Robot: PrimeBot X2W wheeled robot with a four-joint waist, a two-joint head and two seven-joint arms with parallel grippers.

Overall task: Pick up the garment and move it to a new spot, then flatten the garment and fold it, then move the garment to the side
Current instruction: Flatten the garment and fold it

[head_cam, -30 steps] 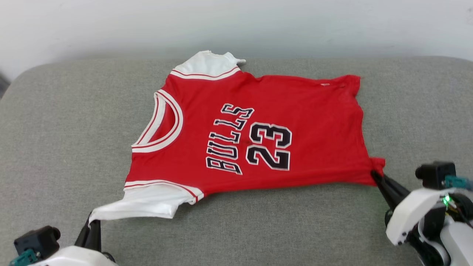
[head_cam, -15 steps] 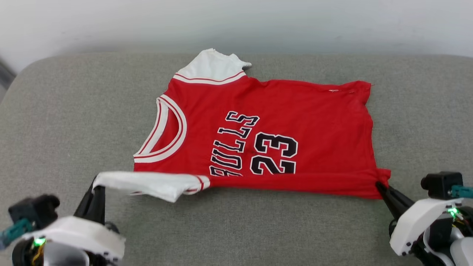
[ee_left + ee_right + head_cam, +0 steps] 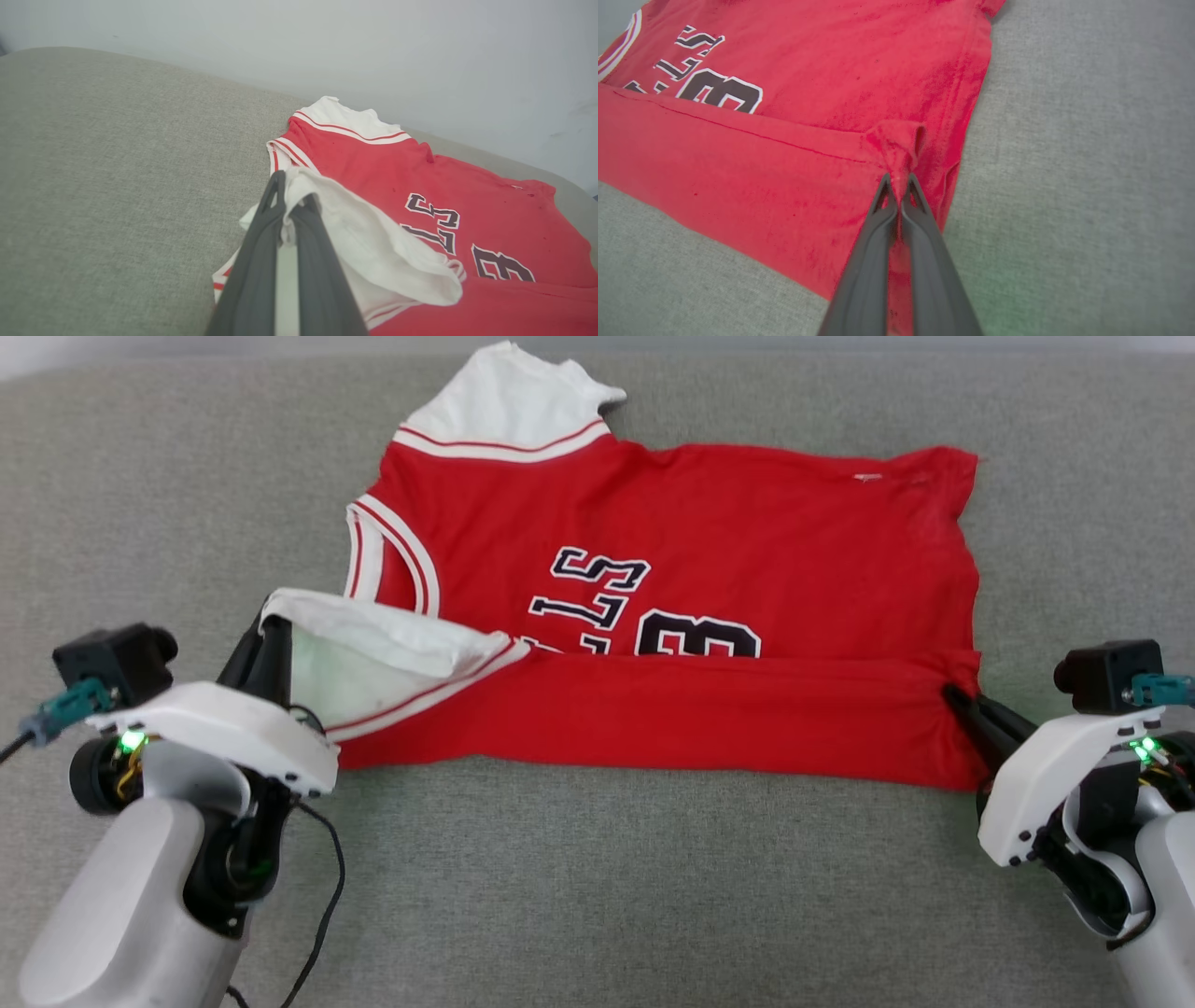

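The garment (image 3: 709, 541) is lying front up by the far edge of the grey cushion (image 3: 597, 896), with its near side folded over half of the number. The left gripper (image 3: 269, 633) is pinching the white sleeve and holding it off the cushion. The left wrist view is also showing a pale wall (image 3: 327, 46) behind the cushion. The right gripper (image 3: 954, 693) is clamping the bunched red hem corner, and the right wrist view is showing this closely.
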